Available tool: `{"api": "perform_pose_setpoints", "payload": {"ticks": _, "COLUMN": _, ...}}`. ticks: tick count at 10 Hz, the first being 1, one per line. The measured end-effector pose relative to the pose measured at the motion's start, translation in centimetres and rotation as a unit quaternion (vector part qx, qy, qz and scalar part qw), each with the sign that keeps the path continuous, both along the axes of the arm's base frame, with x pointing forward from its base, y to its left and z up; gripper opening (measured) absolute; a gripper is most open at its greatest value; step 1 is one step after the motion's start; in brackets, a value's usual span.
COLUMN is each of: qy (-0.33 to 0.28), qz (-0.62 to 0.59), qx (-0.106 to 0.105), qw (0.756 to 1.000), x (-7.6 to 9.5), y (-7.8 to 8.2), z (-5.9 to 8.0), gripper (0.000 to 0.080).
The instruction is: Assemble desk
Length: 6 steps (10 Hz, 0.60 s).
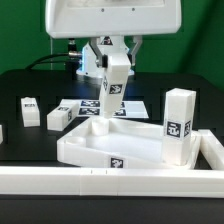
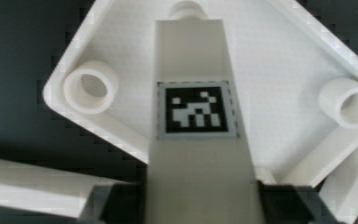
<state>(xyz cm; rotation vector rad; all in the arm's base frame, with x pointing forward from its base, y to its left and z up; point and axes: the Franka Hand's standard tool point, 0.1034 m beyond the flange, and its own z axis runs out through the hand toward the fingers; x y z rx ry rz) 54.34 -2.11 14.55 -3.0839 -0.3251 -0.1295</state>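
My gripper (image 1: 114, 66) is shut on a square white post leg (image 1: 112, 95) and holds it nearly upright over the far part of the desk slab (image 1: 110, 156). The slab is white, lies flat and has a raised rim. Whether the leg's lower end touches the slab I cannot tell. In the wrist view the leg (image 2: 197, 140), with its tag, runs out from between my dark fingers (image 2: 119, 200) of the gripper (image 2: 197, 205). The slab (image 2: 274, 60) lies beneath it, with a round socket (image 2: 87, 88) on one side of the leg and another (image 2: 350, 100) on the other. A second leg (image 1: 180, 125) stands upright at the slab's corner on the exterior view's right.
A loose white leg (image 1: 28, 110) lies on the black table at the exterior view's left. The marker board (image 1: 75, 107) lies flat behind the slab. A long white rail (image 1: 110, 183) runs along the front and up the right side.
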Motion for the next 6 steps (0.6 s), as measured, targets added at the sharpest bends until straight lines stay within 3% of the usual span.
{"api": "perform_pose_setpoints", "payload": {"ticks": 1, "qy": 0.009, "qz": -0.051, "qx": 0.036, "qw": 0.998, "x": -0.3, "y": -0.1, "z": 0.4, "gripper": 0.029}}
{"api": "perform_pose_setpoints", "payload": {"ticks": 2, "qy": -0.018, "qz": -0.072, "qx": 0.049, "qw": 0.996, "x": 0.6, "y": -0.6, "z": 0.9, "gripper": 0.029}}
{"api": "perform_pose_setpoints", "payload": {"ticks": 6, "qy": -0.131, "qz": -0.073, "qx": 0.008, "qw": 0.989, "x": 0.8, "y": -2.6, "z": 0.6, "gripper": 0.029}}
